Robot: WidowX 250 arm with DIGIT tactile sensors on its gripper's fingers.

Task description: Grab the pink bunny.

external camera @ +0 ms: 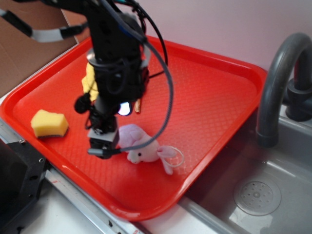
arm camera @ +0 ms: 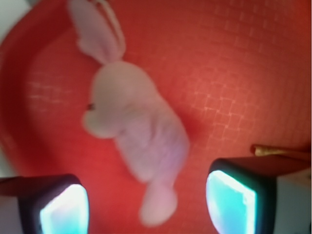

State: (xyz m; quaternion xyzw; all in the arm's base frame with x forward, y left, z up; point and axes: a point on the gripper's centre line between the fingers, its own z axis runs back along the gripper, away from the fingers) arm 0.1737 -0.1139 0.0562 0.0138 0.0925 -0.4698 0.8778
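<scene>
The pink bunny (external camera: 144, 147) lies on its side on the red tray (external camera: 209, 97), near the tray's front edge, with a thin loop ring (external camera: 176, 157) by its ear. My gripper (external camera: 104, 146) hangs just to the bunny's left, low over the tray. In the wrist view the bunny (arm camera: 130, 127) stretches away from me, ears at the far end. Its rear end lies between my two fingers (arm camera: 64, 207), untouched. The gripper (arm camera: 148, 204) is open with a wide gap.
A yellow sponge block (external camera: 49, 124) sits on the tray's left side. A small brown object (external camera: 138, 105) lies behind the arm, also seen as a brown object (arm camera: 280, 151) at the wrist view's right edge. A grey faucet (external camera: 275, 83) and sink (external camera: 257, 197) are at the right.
</scene>
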